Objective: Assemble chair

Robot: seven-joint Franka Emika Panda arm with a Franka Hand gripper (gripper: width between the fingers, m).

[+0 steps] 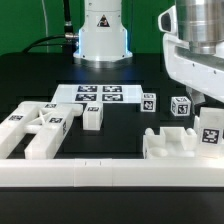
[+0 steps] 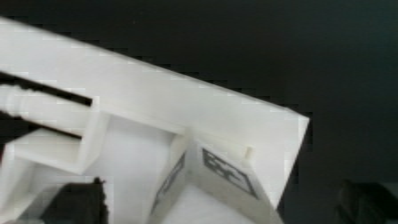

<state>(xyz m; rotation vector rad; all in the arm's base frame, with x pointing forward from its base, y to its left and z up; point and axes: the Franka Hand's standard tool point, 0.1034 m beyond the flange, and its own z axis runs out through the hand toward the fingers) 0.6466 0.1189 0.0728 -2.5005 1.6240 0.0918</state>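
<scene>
Black table [image 1: 130, 125] | arm [image 1: 190, 50] low at exterior view's right | claw [image 1: 207, 105] apart above chair piece [image 1: 180, 145]

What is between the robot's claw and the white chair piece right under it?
Nothing that shows. The open gripper hangs just over the chair piece, with no other part between. The nearest small block stands apart from it.

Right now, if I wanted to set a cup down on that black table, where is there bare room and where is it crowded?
Biggest bare patch: the black table in front of the front rail. Also bare: left of the marker board. Crowded: the left cluster of parts, and around the gripper.
</scene>
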